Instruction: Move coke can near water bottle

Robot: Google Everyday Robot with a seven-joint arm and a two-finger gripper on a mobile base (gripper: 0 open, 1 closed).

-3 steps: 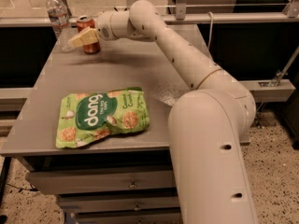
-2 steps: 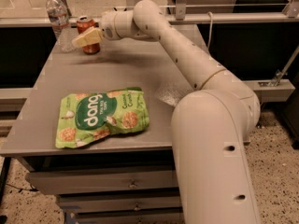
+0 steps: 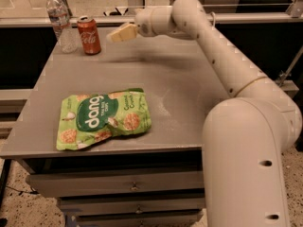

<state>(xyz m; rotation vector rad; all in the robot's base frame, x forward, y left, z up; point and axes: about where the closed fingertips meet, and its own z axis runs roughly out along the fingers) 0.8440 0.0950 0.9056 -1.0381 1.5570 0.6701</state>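
The coke can (image 3: 89, 35), red with white script and a silver top, stands upright at the far left of the grey table (image 3: 189, 89). The water bottle (image 3: 60, 21), clear with a white cap, stands just left of it, a small gap between them. My gripper (image 3: 116, 34) hovers above the table a short way right of the can, apart from it. It is open and holds nothing. The arm (image 3: 222, 56) reaches in from the right.
A green "dang" snack bag (image 3: 102, 118) lies flat at the front left of the table. Drawers (image 3: 132, 186) sit under the front edge. A rail (image 3: 265, 18) runs behind the table.
My gripper was at the can beside the bottle. It has drawn back to the right. The can stands free next to the bottle.
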